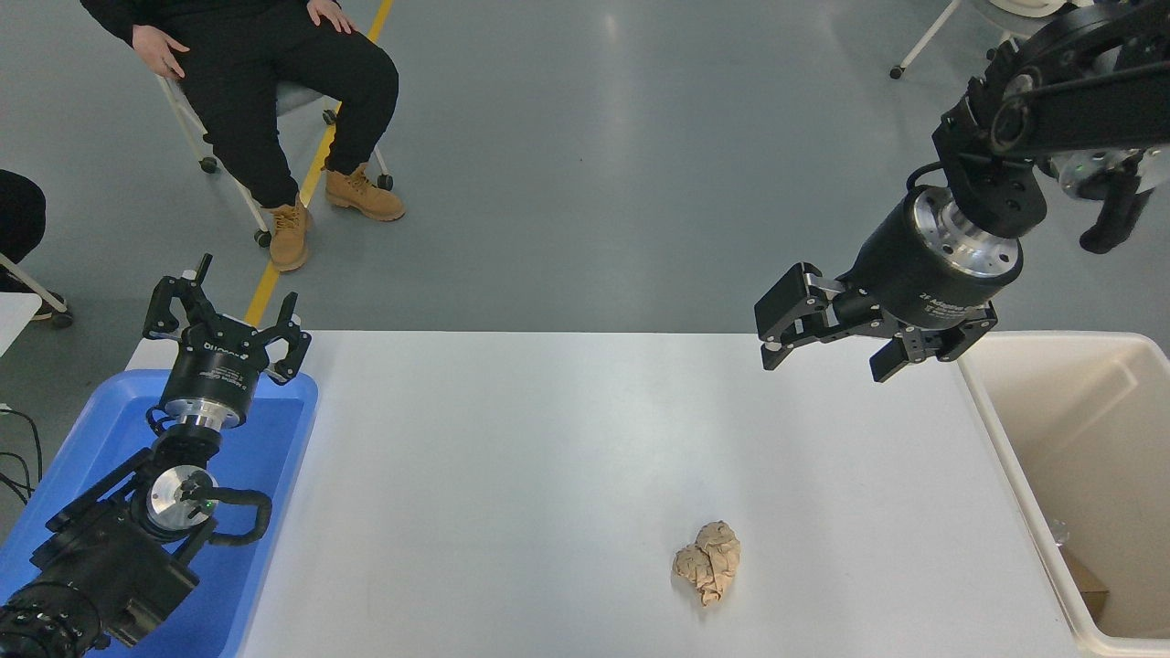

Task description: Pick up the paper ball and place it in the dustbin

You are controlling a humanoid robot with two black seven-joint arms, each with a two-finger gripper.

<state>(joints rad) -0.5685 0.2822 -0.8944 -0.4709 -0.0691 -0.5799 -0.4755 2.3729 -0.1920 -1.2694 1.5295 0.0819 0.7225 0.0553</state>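
Note:
The paper ball [708,570], a crumpled tan-brown wad, lies on the white table [567,457] near its front, right of the middle. The cream-beige dustbin [1079,475] stands at the table's right end. My right gripper [827,356] is open and empty, held high over the table's far right part, just left of the dustbin's far corner and well behind the ball. My left gripper [228,311] is open and parked at the lower left over the blue tray.
A shallow blue tray [265,439] lies at the table's left end under the left arm. A person [265,82] sits on a chair beyond the table's far left. Some scraps lie at the dustbin's bottom [1083,580].

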